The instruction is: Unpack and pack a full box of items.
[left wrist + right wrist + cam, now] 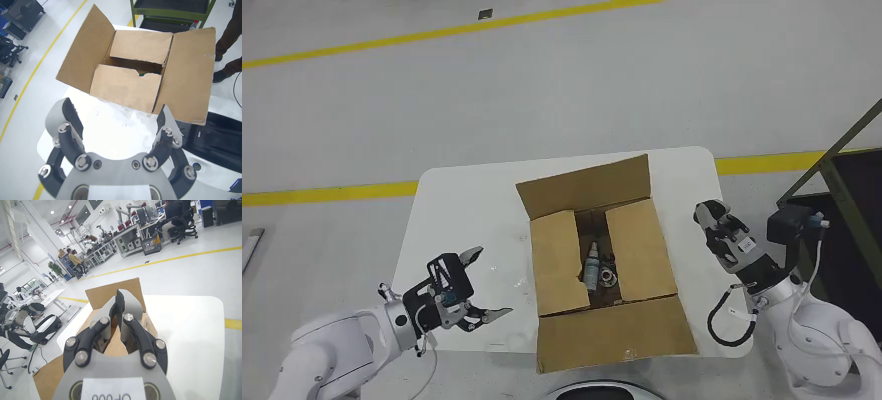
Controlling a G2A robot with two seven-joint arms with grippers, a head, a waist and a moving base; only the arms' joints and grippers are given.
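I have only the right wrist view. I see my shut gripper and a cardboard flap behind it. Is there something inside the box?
Observer: Yes. The top view shows a small bottle inside the box.
Operator: Are the flaps closed over it?
Observer: Only partly. The two inner flaps are folded inward with a gap between them, and the bottle shows through this gap. The outer flaps are open.
Operator: Where is the left gripper?
Observer: The left gripper is open and holds nothing, over the table beside the box.
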